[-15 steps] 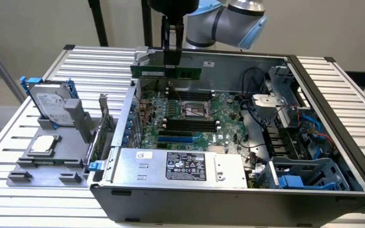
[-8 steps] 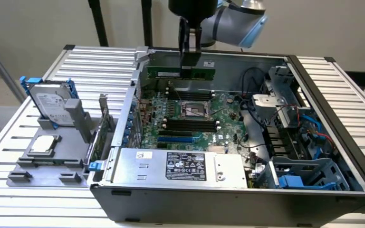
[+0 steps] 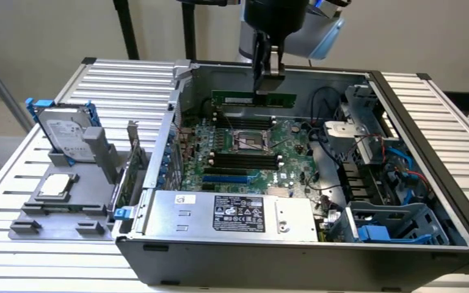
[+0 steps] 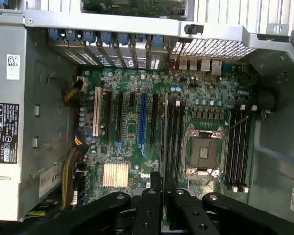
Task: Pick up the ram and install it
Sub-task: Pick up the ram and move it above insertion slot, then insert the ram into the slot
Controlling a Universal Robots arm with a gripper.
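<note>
The big computer case [image 3: 300, 259] lies open on its side on the slatted desk [image 3: 129, 76], so the motherboard [image 3: 293, 139] faces up and the arm can come straight down onto it. The claw [image 3: 265, 85] hangs over the middle of the board, well off the case's back wall, and it is clamped on the ram [image 3: 236, 97]. The green stick is pinched near its middle, long side level and standing on edge. I'd say it is held that way so its lower edge can meet a slot squarely along its whole length. It sits high above the near group of black memory slots [image 3: 247, 113], running the same way they do, and as far as I can see it is not seated in one. From the wrist view, the two fingers [image 4: 149, 205] are nearly together over the gap beside the processor socket [image 4: 204, 152]. The long slots run straight out ahead of them, which looks like deliberate lining-up. A hard drive [image 3: 65, 131] stands in a grey holder [image 3: 63, 210] by the desk's edge on the exterior view's left, well apart from the work. The boxy power supply [image 3: 226, 213] fills the near side of the case.
</note>
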